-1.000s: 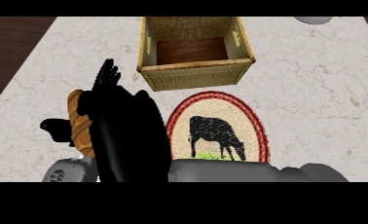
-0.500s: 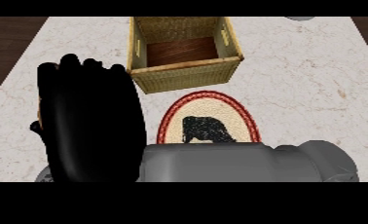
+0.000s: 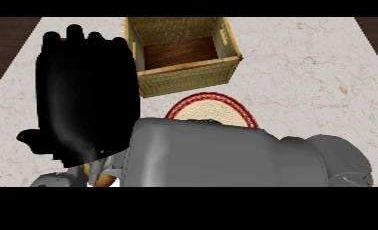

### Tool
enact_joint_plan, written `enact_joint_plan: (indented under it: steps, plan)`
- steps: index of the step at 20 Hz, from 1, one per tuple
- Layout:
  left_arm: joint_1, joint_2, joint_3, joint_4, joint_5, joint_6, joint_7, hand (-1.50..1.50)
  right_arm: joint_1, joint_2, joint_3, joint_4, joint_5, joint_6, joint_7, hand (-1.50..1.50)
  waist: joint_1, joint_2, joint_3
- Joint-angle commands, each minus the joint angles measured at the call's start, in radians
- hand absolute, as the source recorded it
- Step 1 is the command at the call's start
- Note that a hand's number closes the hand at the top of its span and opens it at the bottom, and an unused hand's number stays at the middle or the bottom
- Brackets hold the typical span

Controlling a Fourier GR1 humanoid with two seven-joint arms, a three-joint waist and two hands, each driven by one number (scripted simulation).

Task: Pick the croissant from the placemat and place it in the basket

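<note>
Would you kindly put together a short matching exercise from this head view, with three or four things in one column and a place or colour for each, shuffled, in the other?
Things:
1. basket
2. placemat
3. left hand
4. counter

Descriptions:
A. black, fingers straight and pointing up, at the view's left
B. pale marbled surface under everything
C. woven tan walls, brown floor, nothing inside
D. red-rimmed, mostly hidden behind a grey forearm

Pairs: 1-C, 2-D, 3-A, 4-B

Even, soft light, pale counter (image 3: 310, 69) bright, black left hand (image 3: 85, 99) featureless, faint sheen on grey forearm (image 3: 221, 154).
</note>
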Motion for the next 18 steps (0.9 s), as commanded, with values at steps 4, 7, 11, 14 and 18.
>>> enact_joint_plan:
  steps: [4, 7, 11, 14, 18]
  plan:
    - [-0.003, 0.013, 0.042, 0.037, 0.022, -0.015, -0.037, 0.0, -0.014, 0.015, -0.085, 0.056, 0.019, -0.009, 0.131, 1.5, -0.02, 0.006, 0.001]
    - [-0.002, -0.03, -0.003, 0.039, -0.017, 0.017, -0.051, 0.0, 0.03, 0.014, -0.104, 0.066, 0.039, 0.022, 0.093, 1.5, -0.026, 0.006, 0.001]
    - [0.043, -0.015, -0.014, -0.067, -0.025, 0.025, 0.017, 0.0, 0.073, 0.006, -0.161, 0.181, 0.07, 0.029, -0.044, 1.5, -0.014, 0.007, 0.002]
    - [0.065, -0.012, -0.009, -0.082, -0.014, 0.01, 0.001, 0.0, 0.165, 0.008, -0.142, 0.165, 0.101, 0.042, -0.096, 1.5, -0.019, 0.007, 0.002]
    - [0.029, -0.012, 0.011, 0.003, -0.009, -0.005, -0.036, 0.0, 0.156, 0.014, -0.203, 0.237, 0.101, 0.093, -0.172, 1.5, -0.018, 0.01, 0.002]
